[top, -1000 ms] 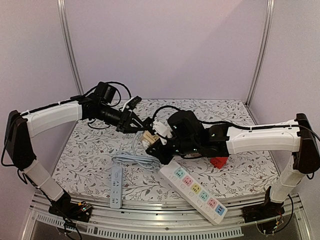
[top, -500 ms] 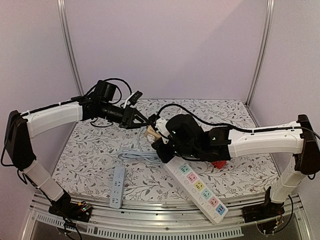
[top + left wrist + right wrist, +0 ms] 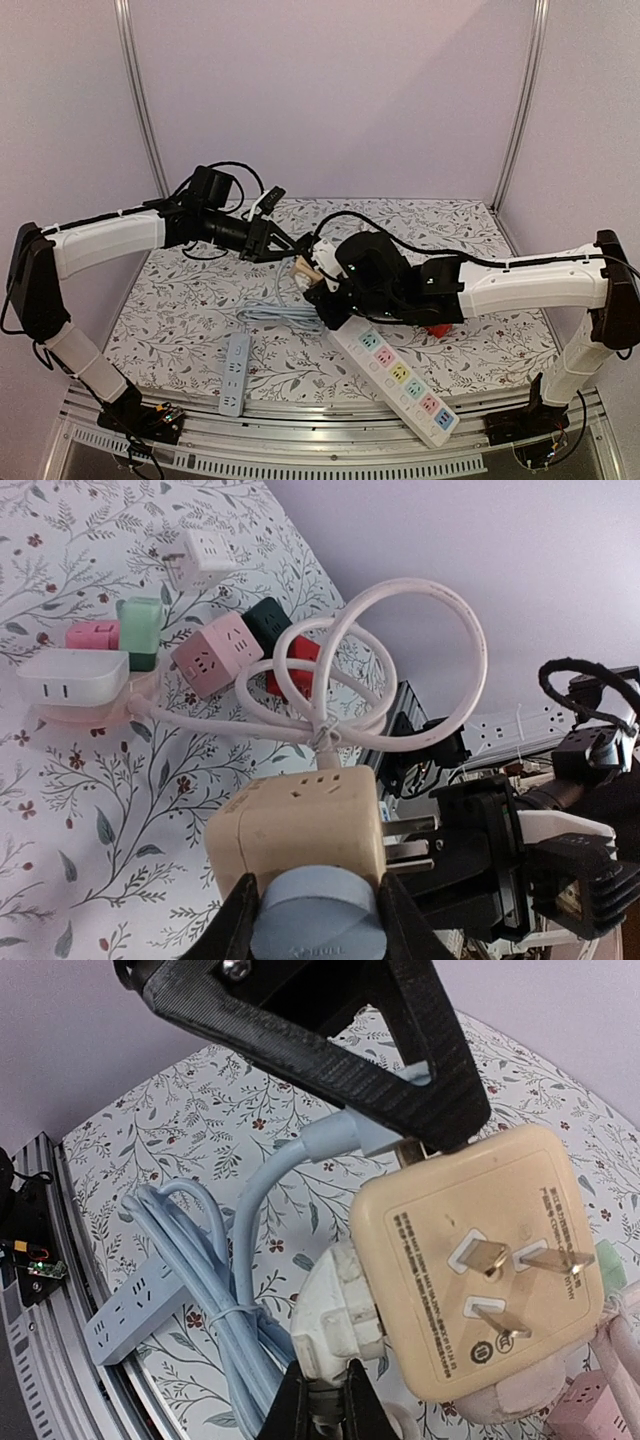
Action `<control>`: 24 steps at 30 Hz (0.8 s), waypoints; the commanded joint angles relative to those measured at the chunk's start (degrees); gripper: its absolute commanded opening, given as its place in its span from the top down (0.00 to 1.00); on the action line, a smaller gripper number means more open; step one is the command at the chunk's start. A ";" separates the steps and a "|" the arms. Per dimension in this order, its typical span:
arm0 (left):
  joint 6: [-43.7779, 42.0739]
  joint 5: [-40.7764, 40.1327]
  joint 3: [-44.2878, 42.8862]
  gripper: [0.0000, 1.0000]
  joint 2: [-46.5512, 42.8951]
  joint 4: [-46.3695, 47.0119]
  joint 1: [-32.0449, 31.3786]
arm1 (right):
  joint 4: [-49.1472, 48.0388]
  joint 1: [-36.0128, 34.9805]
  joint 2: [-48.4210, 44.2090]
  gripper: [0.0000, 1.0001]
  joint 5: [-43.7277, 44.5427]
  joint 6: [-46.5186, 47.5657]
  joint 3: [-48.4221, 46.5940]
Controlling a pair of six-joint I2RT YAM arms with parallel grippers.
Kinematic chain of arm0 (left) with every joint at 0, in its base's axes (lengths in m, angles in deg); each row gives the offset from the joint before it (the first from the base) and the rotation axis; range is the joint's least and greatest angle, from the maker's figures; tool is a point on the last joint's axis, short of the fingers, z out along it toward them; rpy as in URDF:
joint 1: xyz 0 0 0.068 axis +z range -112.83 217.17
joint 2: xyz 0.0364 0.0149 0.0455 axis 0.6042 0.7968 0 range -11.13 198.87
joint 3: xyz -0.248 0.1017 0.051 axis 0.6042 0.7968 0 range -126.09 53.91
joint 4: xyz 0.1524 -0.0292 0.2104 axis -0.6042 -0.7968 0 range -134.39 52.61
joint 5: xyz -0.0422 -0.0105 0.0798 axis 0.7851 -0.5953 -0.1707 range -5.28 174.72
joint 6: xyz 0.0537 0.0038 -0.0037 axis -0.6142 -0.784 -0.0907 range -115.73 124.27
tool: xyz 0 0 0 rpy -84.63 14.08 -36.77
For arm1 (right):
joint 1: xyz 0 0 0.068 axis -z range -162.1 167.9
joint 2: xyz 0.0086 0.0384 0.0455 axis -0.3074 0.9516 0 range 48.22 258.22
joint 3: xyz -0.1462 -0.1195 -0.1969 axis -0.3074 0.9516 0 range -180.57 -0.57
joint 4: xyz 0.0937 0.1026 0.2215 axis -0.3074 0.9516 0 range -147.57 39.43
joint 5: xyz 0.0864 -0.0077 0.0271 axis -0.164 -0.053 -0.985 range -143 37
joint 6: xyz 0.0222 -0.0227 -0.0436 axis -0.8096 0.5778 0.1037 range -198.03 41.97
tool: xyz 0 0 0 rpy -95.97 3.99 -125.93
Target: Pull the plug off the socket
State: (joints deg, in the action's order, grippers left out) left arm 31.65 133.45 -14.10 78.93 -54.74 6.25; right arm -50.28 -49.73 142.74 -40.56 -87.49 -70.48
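A beige cube socket [image 3: 303,268] hangs in the air between both grippers, its three prongs bare. My left gripper [image 3: 285,245] is shut on the round blue plug [image 3: 315,920], which sits in one face of the cube [image 3: 300,830]. My right gripper [image 3: 322,288] is shut on the white plug [image 3: 340,1325], which sits in the cube's side [image 3: 480,1270]. In the right wrist view the left gripper's fingers [image 3: 330,1050] clamp the blue plug [image 3: 375,1130], and its blue cable [image 3: 235,1280] drops to the table. Both plugs look seated.
A blue power strip [image 3: 232,375] and the coiled blue cable [image 3: 275,315] lie at the front left. A long white strip with coloured sockets [image 3: 395,375] lies at the front centre. Several small cube sockets, pink [image 3: 215,650], white [image 3: 200,560] and red [image 3: 295,655], lie behind with a looped white cable [image 3: 400,660].
Both grippers have shifted slightly right and back with the cube between them. Each keeps its hold, and both plugs stay in the cube.
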 commanded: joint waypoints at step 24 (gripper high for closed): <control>-0.71 -5.07 2.64 0.95 -0.57 1.40 -0.11 | -16.56 -3.33 -2.02 1.00 4.03 -3.72 1.12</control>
State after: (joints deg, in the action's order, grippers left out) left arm 35.05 128.92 -10.23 78.34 -49.16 5.29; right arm -55.29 -54.15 146.94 -28.62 -96.23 -69.91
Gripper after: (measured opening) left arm 0.330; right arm 0.080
